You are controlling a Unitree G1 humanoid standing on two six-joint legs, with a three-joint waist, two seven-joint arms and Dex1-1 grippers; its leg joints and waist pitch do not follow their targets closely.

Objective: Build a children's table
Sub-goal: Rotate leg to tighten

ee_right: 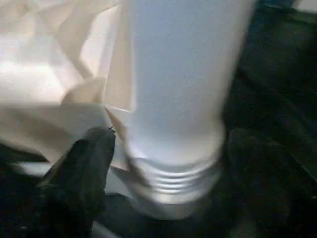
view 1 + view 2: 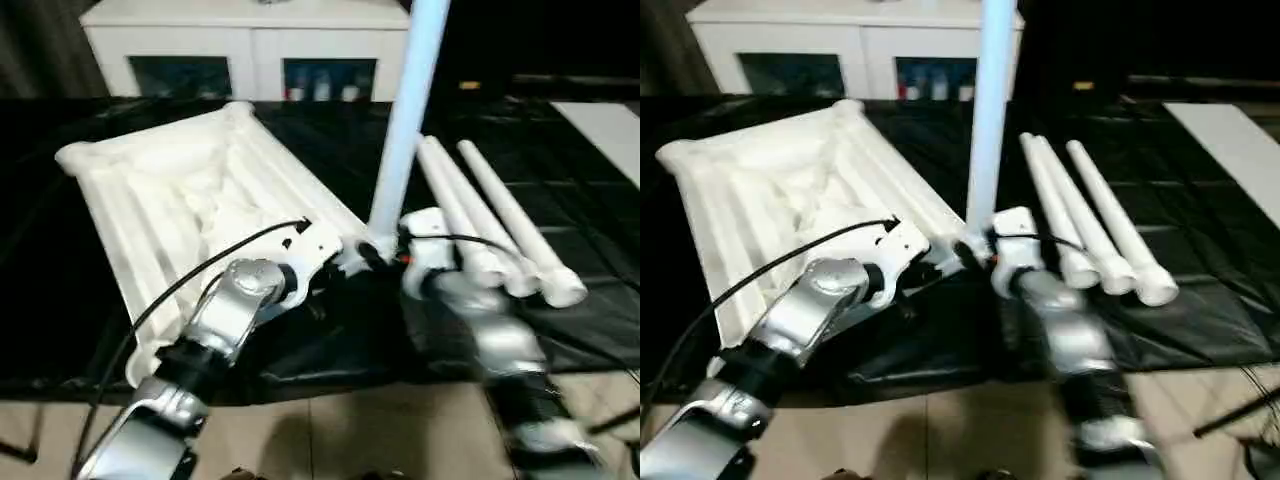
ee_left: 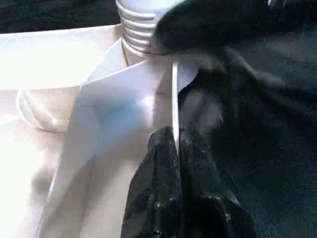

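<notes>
White ribbed plastic rectangular tabletop (image 2: 190, 190), laid underside-up on the black-covered worktop (image 2: 90, 330): one tapered white tube leg (image 2: 405, 130) stood in its near corner socket (three legs (image 2: 1090, 225) left), rim pinched by left gripper (image 3: 174, 148), right gripper (image 1: 163, 163) spread around the leg.

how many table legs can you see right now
4: one leg stands upright in the tabletop's near corner socket; three legs lie side by side on the black sheet to its right.
</notes>
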